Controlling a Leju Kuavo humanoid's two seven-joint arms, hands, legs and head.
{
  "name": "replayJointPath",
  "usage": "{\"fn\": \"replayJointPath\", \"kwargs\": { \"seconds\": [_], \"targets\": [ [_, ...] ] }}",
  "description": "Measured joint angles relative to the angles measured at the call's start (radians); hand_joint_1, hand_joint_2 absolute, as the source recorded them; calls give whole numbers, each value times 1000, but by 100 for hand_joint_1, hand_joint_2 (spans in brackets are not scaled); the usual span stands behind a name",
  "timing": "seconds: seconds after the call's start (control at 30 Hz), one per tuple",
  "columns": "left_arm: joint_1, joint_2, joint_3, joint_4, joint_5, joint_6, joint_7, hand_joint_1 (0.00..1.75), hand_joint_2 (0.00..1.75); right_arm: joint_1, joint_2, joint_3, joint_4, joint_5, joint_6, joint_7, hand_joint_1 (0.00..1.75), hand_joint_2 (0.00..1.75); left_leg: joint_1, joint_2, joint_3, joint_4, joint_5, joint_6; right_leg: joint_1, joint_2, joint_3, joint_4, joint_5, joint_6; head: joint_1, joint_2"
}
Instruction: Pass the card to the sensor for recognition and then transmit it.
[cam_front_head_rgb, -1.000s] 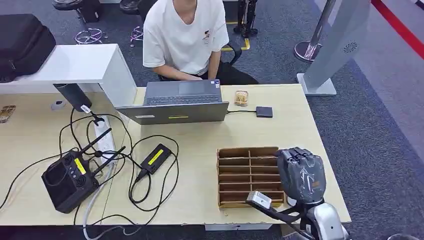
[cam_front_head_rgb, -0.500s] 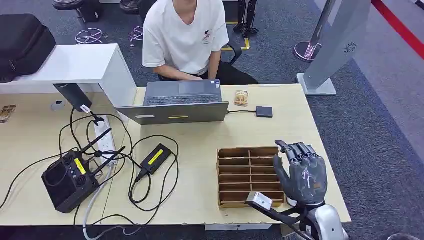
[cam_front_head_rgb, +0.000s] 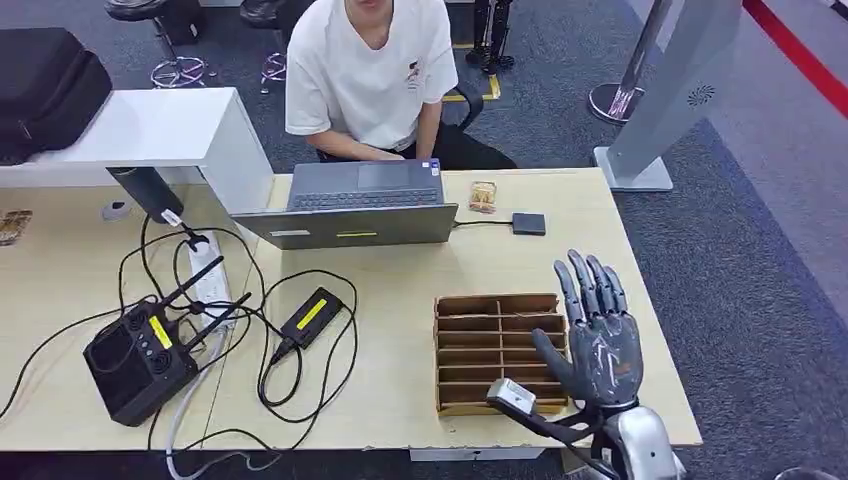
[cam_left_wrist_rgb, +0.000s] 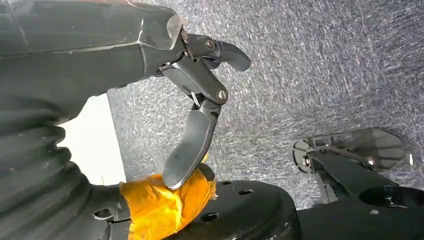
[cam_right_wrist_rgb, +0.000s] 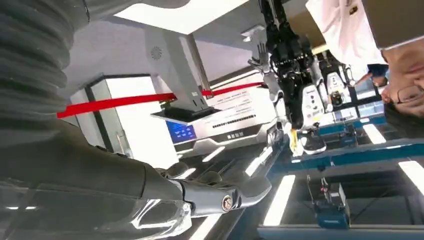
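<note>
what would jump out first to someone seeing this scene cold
The robot's right hand stands out first: raised with its fingers spread, holding nothing, at the near right of the desk beside a brown cardboard divider tray. Next, the person in a white shirt sits at the far side, behind an open laptop. To the left lies a black controller amid tangled cables.

Dark grey right hand (cam_front_head_rgb: 600, 340), silver wrist, orange-taped left hand (cam_left_wrist_rgb: 165, 200)
</note>
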Motion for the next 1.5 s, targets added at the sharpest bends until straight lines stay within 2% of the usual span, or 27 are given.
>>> {"fn": "replayJointPath", "kwargs": {
  "seconds": [0.5, 1.5],
  "targets": [
    [0, 0, -1, 0, -5, -2, 0, 0, 175, -57, 31, 1, 99, 7, -2, 10, 0, 175, 0, 0, 0, 0, 0, 0, 0, 0, 0, 0, 0, 0, 0, 0],
    [0, 0, -2, 0, -9, -2, -1, 0, 175, -62, 52, -17, 212, -1, -5, 11, 0, 175, 0, 0, 0, 0, 0, 0, 0, 0, 0, 0, 0, 0, 0, 0]
  ]
}}
